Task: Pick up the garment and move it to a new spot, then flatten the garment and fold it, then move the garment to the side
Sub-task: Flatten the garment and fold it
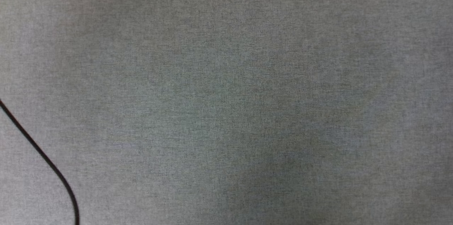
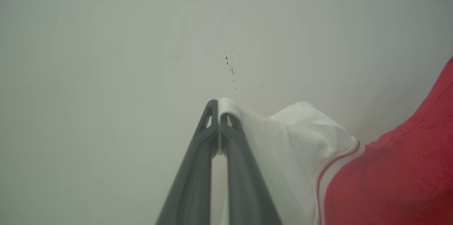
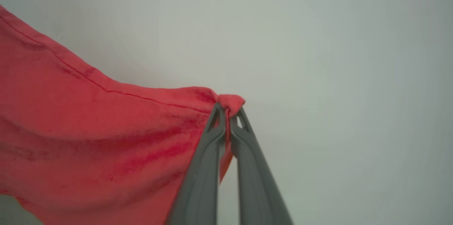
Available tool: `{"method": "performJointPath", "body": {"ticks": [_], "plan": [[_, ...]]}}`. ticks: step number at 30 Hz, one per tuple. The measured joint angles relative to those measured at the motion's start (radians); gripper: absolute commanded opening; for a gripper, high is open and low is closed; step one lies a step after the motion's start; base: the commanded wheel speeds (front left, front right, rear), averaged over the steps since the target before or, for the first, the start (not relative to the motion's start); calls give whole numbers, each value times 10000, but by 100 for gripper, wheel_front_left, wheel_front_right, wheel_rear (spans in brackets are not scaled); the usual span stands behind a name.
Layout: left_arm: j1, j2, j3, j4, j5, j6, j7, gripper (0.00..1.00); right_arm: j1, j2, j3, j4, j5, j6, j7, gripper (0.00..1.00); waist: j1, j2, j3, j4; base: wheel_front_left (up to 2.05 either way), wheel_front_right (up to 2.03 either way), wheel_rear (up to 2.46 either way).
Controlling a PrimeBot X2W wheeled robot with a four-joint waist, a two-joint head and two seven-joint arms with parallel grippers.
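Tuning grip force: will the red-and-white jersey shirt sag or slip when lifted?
Likely floppy: the red-and-white jersey shirt drapes in folds. Probably light: left gripper and right gripper each hold only a small tuck; slip seems possible.

honestly hard to pin down, looks like a bare test setup more than a home: plain grey woven cloth surface [image 1: 226,76], one black cable [image 1: 39,152] across it, blank pale background [image 2: 106,58]

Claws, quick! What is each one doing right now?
Left claw: closed, holding the shirt by its white sleeve.
Right claw: closed, holding the shirt by a red edge.
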Motion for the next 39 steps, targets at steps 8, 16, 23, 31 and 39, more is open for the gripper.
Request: {"method": "performJointPath", "body": {"ticks": [8,16,23,31,39], "plan": [[1599,-86,-430,872,-165,-153,-798,0,1391,222,1057,978,637,-2,-957,0,0,0,46,-96,0,0,0],[4852,46,-610,571,-589,134,-1235,0,3808,360,1944,1329,1678,-2,-2155,0,0,0,-455,-150,0,0,0],[8561,44,-658,-945,-943,978,-1329,0,6455,222,2721,1210,2573,-2,-2759,0,-1,0,-1406,-82,0,0,0],[12629,291,-1041,-2744,-1360,1856,-1335,0,9042,-476,3417,706,3338,-2,-3120,0,-2,0,-2761,41,0,0,0],[15779,702,-1371,-3873,-2065,2681,-1250,0,11537,-1484,3419,-161,3962,-2,-3382,0,-4,0,-4072,174,0,0,0]]}}
